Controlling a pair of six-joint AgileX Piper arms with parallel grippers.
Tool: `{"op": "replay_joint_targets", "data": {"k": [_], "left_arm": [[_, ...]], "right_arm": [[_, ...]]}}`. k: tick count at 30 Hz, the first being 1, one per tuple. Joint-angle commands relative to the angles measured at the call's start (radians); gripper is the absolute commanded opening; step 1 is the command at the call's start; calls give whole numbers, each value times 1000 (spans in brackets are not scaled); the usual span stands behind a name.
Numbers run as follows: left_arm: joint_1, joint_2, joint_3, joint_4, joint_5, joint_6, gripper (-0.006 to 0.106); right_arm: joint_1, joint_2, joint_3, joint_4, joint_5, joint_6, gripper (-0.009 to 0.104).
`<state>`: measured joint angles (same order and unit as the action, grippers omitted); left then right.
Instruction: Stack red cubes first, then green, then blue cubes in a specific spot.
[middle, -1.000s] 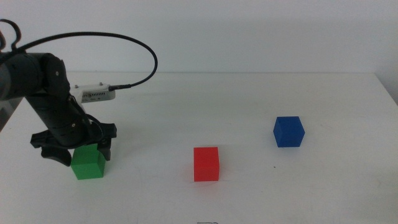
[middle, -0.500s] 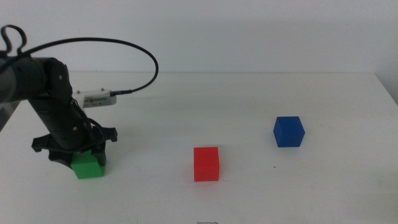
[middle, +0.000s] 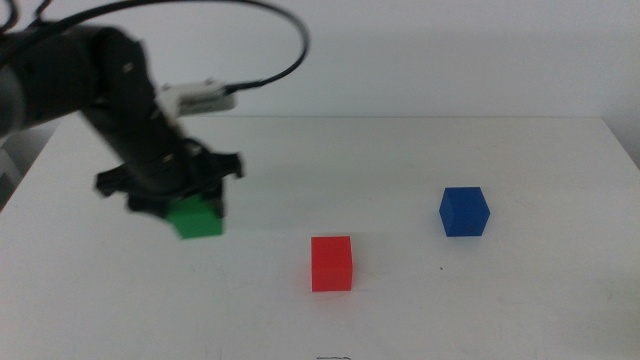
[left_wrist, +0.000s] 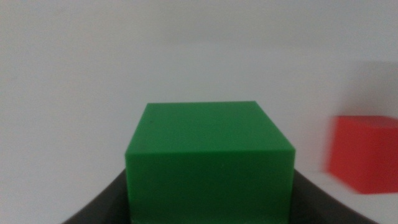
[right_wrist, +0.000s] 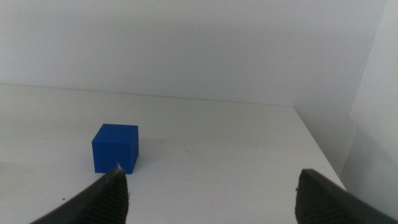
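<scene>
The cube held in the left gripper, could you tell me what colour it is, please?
Bright green; the green cube in the left gripper shows best in the left wrist view.

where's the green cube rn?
Middle view, left of centre: the green cube is clamped in the left gripper, to the left of the red cube; the blue cube sits far right.

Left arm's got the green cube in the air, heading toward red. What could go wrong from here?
1. The left claw carries the small matte green cube toward the matte red cube, which sits loose on the white table; a low approach could knock it aside.
2. An off-centre release could leave green overhanging or let it topple.
3. The matte blue cube goes on top last, so any misalignment would probably compound.
</scene>
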<state>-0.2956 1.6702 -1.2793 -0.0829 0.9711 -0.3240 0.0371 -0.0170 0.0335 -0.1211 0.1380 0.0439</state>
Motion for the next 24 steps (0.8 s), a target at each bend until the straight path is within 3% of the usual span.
{"op": "replay_joint_targets", "data": {"k": [1,13,24], "left_arm": [[-69,-36,-94,11,4,-68,29],[-316,173,-430,12,153,-187,29],[-411,296,-532,122,222,-313,29]], "right_arm": [[-1,-15,-23,-12,-73,-13,90],[-1,-15,-23,-12,-73,-13,90],[-1,-15,-23,-12,-73,-13,90]]}}
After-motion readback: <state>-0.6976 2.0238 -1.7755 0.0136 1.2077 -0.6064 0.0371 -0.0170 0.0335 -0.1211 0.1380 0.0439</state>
